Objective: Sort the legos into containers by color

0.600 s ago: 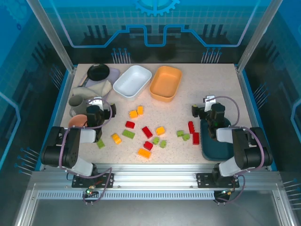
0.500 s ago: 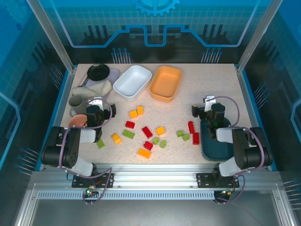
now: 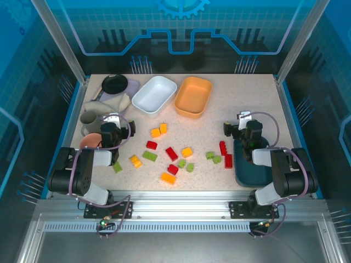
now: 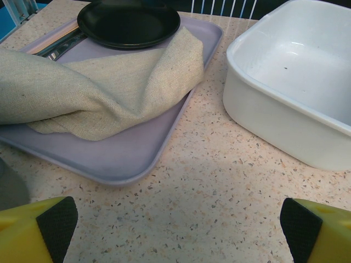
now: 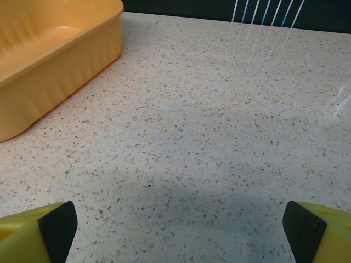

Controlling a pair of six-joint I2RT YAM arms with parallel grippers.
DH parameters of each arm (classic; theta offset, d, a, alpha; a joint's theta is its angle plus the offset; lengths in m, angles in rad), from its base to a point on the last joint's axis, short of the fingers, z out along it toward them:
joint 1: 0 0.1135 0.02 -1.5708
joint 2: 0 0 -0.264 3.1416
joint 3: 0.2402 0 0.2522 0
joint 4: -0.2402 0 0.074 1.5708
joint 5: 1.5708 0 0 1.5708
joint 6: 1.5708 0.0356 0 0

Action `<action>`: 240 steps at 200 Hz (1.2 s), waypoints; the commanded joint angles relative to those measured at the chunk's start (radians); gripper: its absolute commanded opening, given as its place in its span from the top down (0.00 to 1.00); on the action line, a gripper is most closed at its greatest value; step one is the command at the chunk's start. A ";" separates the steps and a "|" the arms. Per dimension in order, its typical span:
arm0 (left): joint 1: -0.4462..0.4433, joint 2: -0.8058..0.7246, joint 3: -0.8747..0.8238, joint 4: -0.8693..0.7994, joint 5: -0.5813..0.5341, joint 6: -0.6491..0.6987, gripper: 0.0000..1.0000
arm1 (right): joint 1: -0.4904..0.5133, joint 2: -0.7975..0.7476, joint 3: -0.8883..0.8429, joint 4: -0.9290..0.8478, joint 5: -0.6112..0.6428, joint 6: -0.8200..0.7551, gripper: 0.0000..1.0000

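Note:
Several legos lie loose mid-table: red ones point(image 3: 171, 153), orange-yellow ones point(image 3: 168, 178) and light green ones point(image 3: 149, 156), with two more red bricks point(image 3: 225, 154) beside the dark teal dish point(image 3: 247, 174). The white dish point(image 3: 154, 94) point(image 4: 296, 93) and orange dish point(image 3: 193, 96) point(image 5: 49, 55) stand at the back, both with nothing in them. My left gripper point(image 3: 116, 129) point(image 4: 173, 230) is open over bare tabletop, between the tray and the white dish. My right gripper point(image 3: 242, 127) point(image 5: 178, 230) is open over bare table right of the orange dish, its arm above the teal dish.
A lavender tray point(image 4: 126, 159) at the back left holds a beige cloth point(image 4: 109, 87) and a small black pan point(image 3: 114, 84) point(image 4: 129, 23). A grey cup point(image 3: 88, 120) and a pinkish bowl point(image 3: 90, 141) sit by the left arm. Blue walls ring the table.

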 commanded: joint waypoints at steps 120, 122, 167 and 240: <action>-0.191 -0.303 0.427 -0.475 -0.159 -0.008 0.01 | 0.100 -0.397 0.703 -0.978 0.400 0.216 0.00; -0.197 -0.306 0.440 -0.478 -0.157 -0.016 0.01 | 0.094 -0.393 0.729 -1.038 0.394 0.279 0.00; -0.155 -0.234 0.904 -1.367 0.081 -0.753 0.01 | 0.032 -0.274 0.955 -1.788 0.025 0.598 0.44; -0.436 -0.358 0.659 -1.450 0.312 -0.707 0.03 | 0.202 -0.228 0.617 -1.883 -0.015 0.522 0.54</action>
